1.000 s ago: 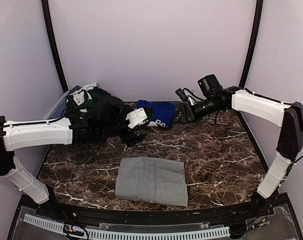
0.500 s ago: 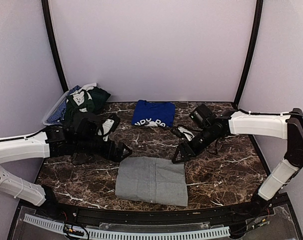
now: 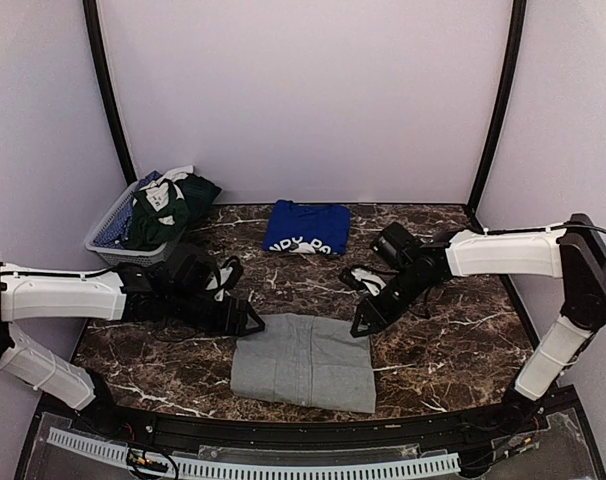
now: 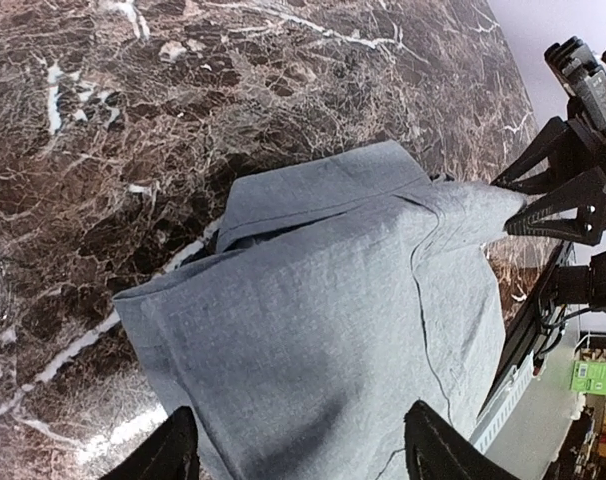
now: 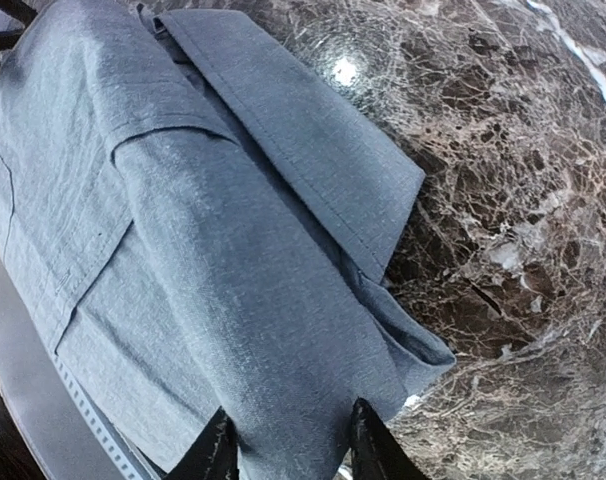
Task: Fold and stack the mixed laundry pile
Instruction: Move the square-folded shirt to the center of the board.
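A folded light-grey polo shirt (image 3: 303, 362) lies flat at the front middle of the table. My left gripper (image 3: 251, 322) hovers low at its far left corner, and in the left wrist view the open left gripper (image 4: 303, 452) has the shirt (image 4: 333, 300) under and between its fingers. My right gripper (image 3: 361, 325) is at the far right corner; the right gripper (image 5: 288, 450) stands open but narrower, straddling the shirt's edge (image 5: 203, 250). A folded royal-blue T-shirt (image 3: 306, 228) lies at the back. Dark-green and patterned garments (image 3: 163, 205) fill the basket.
The grey mesh basket (image 3: 105, 228) stands at the back left against the wall. Dark marble tabletop (image 3: 443, 330) lies bare to the right of the shirt. The right arm's fingers (image 4: 543, 205) show at the far edge of the left wrist view.
Both arms came forward from the blue T-shirt at the back and dropped to the grey shirt's far corners. The jaws of both grippers have narrowed, the right more.
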You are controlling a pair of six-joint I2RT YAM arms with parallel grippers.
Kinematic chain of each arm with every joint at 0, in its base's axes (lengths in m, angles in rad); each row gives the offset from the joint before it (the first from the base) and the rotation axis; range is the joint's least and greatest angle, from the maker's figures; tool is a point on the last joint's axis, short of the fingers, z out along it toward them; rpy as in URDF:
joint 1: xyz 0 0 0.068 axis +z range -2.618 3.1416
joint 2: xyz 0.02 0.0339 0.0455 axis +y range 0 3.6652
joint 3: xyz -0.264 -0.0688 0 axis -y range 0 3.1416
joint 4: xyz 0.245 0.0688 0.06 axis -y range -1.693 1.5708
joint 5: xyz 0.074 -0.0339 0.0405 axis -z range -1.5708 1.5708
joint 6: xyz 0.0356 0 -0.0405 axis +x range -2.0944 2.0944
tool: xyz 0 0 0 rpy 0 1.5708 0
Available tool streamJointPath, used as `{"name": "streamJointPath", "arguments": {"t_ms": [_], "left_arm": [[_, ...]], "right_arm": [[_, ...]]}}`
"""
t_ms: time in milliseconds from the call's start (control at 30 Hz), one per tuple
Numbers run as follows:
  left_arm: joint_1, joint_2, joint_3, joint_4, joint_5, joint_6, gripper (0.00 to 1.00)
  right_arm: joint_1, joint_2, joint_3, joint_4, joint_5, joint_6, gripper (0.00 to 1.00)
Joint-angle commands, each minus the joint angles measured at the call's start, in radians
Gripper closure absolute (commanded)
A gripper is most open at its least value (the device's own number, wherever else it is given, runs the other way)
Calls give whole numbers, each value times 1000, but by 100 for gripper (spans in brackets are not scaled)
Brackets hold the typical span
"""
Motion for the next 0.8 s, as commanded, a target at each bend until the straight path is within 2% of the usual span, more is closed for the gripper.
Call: {"name": "streamJointPath", "arguments": {"t_ms": [0, 100, 133, 167, 267, 333, 767], "left_arm": [[13, 38, -19, 82, 47, -46, 37], [29, 74, -11, 84, 28, -44, 50], [33, 79, -8, 87, 28, -45, 58], [42, 93, -5, 93, 25, -45, 63], [63, 118, -1, 112, 19, -34, 88], [73, 138, 8, 122, -6, -20, 99], [135, 396, 130, 220, -125, 92, 100]], "right_arm": [[10, 23, 0, 14, 53, 4, 73], [8, 61, 26, 11, 91, 12, 86], [8, 78, 34, 13, 98, 15, 89], [8, 94, 43, 17, 104, 18, 93], [8, 144, 76, 14, 138, 32, 100], [3, 170, 102, 7, 169, 41, 100], [-83, 300, 206, 43, 258, 72, 100]]}}
